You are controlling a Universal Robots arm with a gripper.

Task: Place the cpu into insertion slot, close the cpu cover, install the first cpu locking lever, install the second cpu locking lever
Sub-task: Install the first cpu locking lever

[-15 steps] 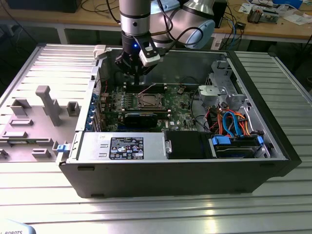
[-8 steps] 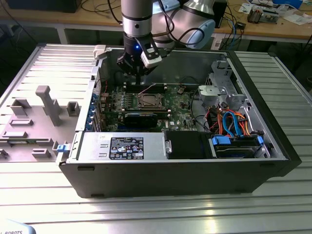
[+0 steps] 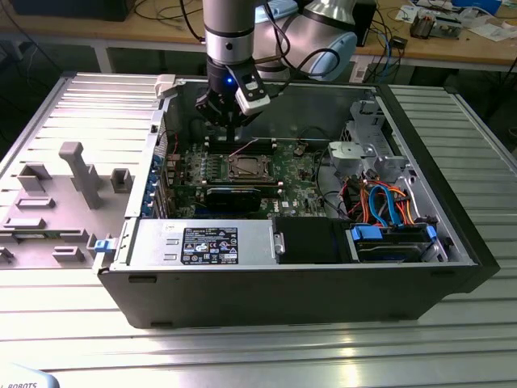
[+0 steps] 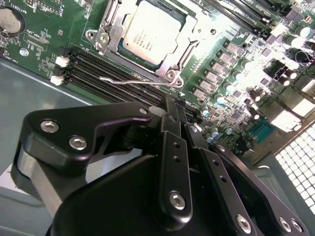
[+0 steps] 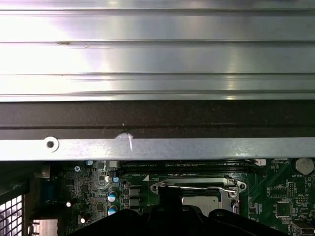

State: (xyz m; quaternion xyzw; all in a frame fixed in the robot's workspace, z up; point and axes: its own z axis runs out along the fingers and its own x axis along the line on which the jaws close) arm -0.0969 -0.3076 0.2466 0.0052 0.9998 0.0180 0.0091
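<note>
behind the closed end effector, the cpu cover is partly hidden.

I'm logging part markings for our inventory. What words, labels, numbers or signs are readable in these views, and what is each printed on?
None can be quoted with confidence.
Power supply label: lines of print and symbols, too small to read.
cpu: faint markings on its metal top, illegible.
Circuit board: white lettering, too small to read.
White object at the exterior view's lower left: lettering cut off by the edge.
</note>
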